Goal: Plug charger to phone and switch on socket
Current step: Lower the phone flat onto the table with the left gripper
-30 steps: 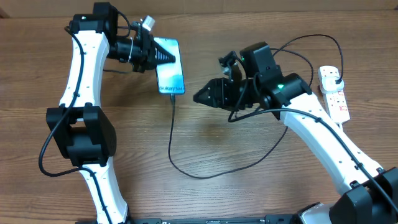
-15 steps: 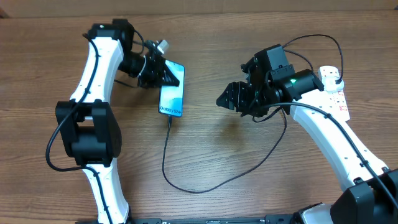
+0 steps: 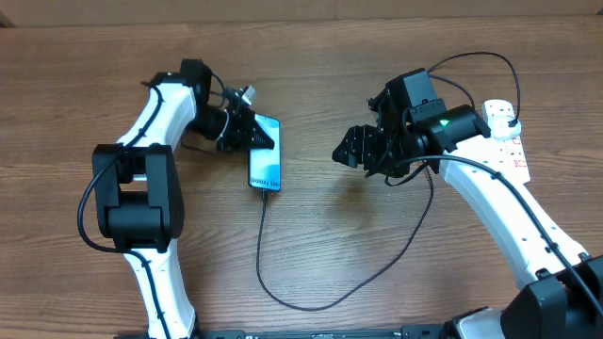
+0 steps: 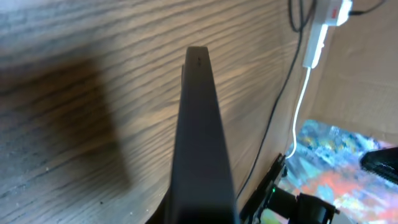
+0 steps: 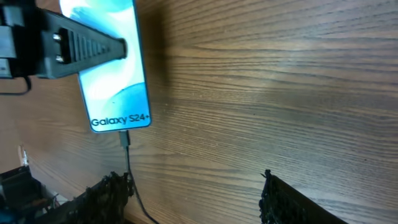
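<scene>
With the phone (image 3: 266, 168) pinched in the left gripper (image 3: 264, 139) and charger (image 5: 125, 139) looking seated, the empty, spread right gripper (image 3: 339, 155) should press the switch on the socket (image 3: 509, 153) squarely.

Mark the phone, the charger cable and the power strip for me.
phone (image 3: 265, 169), overhead view, lower half of its screen.
charger cable (image 3: 261, 247), overhead view, the stretch running down from the phone.
power strip (image 3: 512, 151), overhead view, its white body.
</scene>
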Tool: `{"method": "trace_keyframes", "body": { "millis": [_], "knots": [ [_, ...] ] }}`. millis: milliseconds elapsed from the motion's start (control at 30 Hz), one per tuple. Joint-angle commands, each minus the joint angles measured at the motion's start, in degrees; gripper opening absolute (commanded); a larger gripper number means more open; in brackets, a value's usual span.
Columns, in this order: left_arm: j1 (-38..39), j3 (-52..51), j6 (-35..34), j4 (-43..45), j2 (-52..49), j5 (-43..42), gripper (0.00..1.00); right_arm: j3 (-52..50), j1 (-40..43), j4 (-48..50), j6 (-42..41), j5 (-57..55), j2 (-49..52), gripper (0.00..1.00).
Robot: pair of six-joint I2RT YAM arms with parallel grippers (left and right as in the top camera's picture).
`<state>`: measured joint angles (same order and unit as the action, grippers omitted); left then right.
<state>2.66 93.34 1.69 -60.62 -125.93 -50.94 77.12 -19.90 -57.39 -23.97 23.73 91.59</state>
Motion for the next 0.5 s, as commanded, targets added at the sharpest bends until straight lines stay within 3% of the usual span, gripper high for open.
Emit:
{"method": "trace_keyframes", "body": {
  "millis": [0,233,467],
  "knots": [
    [0.6,-2.8,-2.6,1.8,0.7,-1.6,0.04,0.5,0.0,0.0,0.5,-0.8,-1.6,0.7],
    [0.6,-5.2,-2.6,4.0,0.6,-0.8,0.04,0.5,0.0,0.0,0.5,-0.8,-1.6,0.7],
    [0.8,-5.2,-2.6,5.0,0.6,6.2,0.04,0.5,0.0,0.0,0.5,-0.8,-1.6,0.7]
  ]
}}
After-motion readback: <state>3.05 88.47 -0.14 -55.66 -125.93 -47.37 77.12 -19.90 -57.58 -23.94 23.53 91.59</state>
